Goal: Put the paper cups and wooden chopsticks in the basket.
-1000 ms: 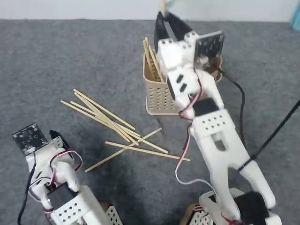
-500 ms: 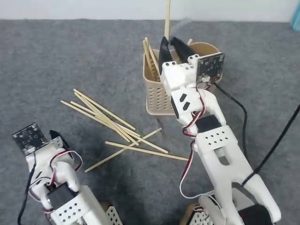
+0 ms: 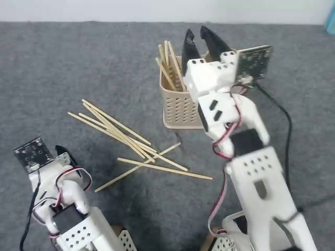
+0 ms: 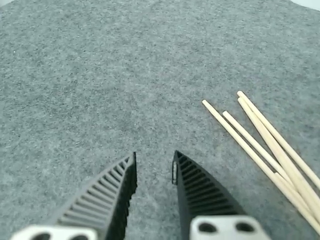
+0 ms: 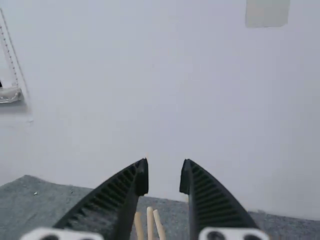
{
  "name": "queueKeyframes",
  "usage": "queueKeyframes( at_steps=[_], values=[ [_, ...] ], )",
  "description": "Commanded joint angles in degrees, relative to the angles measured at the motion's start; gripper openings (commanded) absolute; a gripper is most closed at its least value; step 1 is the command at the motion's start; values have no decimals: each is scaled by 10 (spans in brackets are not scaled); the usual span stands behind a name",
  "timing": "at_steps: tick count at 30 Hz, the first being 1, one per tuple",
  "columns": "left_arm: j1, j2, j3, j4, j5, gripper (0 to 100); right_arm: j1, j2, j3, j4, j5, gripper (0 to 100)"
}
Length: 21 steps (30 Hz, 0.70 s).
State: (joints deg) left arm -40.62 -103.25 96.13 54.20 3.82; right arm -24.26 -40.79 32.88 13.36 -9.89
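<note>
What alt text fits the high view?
The right gripper hangs open above a beige basket holding several chopsticks. On the grey mat beside it lie loose chopsticks, with the left arm at the lower left.

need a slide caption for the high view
Right gripper open over the basket; loose chopsticks lie on the grey mat.

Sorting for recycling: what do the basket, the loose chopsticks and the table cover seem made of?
The basket looks like moulded plastic: matte beige, regular slotted walls. The chopsticks look like bare wood or bamboo: pale, no gloss. The table cover seems felt-like fabric: grey, fuzzy, speckled.
</note>
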Motion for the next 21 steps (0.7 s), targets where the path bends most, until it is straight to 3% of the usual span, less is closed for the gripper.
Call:
queueKeyframes(
  at_steps=[1, 6, 10, 15, 21],
  values=[
    [4, -9, -3, -1, -7, 115, -32, -65, -72, 151, -7, 106],
    [2, -6, -7, -1, -6, 113, -109, -73, -107, 312, 0, 108],
    [-11, -5, -14, -1, -4, 112, -189, -73, -71, 378, 90, 106],
    [-19, -4, -15, -1, -4, 112, -274, -73, 4, 389, 120, 106],
    [-20, 14, -21, 3, -4, 112, -288, -19, 60, 342, 120, 106]
  ],
)
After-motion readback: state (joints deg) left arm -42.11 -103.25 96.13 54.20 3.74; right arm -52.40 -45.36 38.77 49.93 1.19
